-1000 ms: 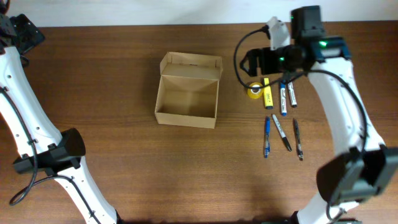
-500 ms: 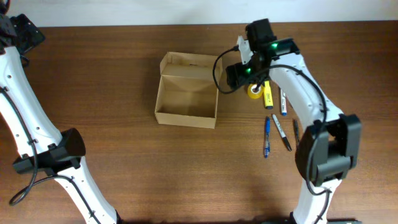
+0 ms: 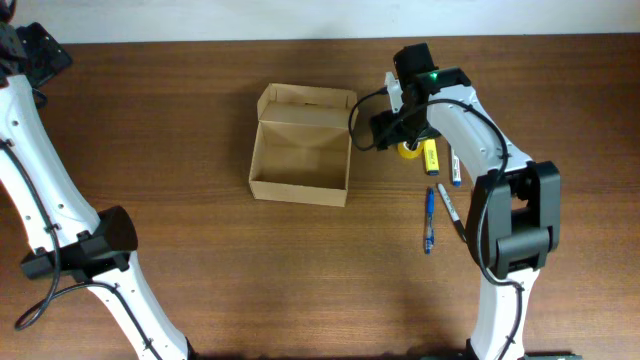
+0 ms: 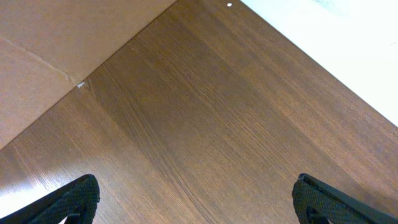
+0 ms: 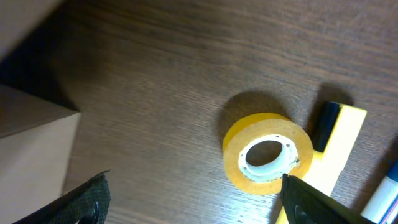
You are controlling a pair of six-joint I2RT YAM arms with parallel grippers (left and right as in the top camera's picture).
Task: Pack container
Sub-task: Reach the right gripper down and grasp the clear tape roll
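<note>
Dark wood-grain table [image 3: 180, 120] — white band [image 3: 250, 18] beyond far edge, even light.

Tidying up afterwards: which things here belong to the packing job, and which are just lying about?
Job: cardboard box; yellow tape roll; yellow highlighter; blue pen; black marker; right gripper.
Lying about: nothing seen; left gripper hangs open over table.

The surface [image 3: 180, 120] is dark brown wood with a fine grain. The container [image 3: 300, 160] is plain tan cardboard. At its 3 o'clock, the tape roll [image 5: 237, 152] is yellow with a white core; the highlighter [image 5: 339, 146] beside it is yellow, black-capped. At the roll's 6 o'clock a pen [image 3: 429, 220] is blue. The right arm [image 3: 470, 125] is white, black-jointed.
</note>
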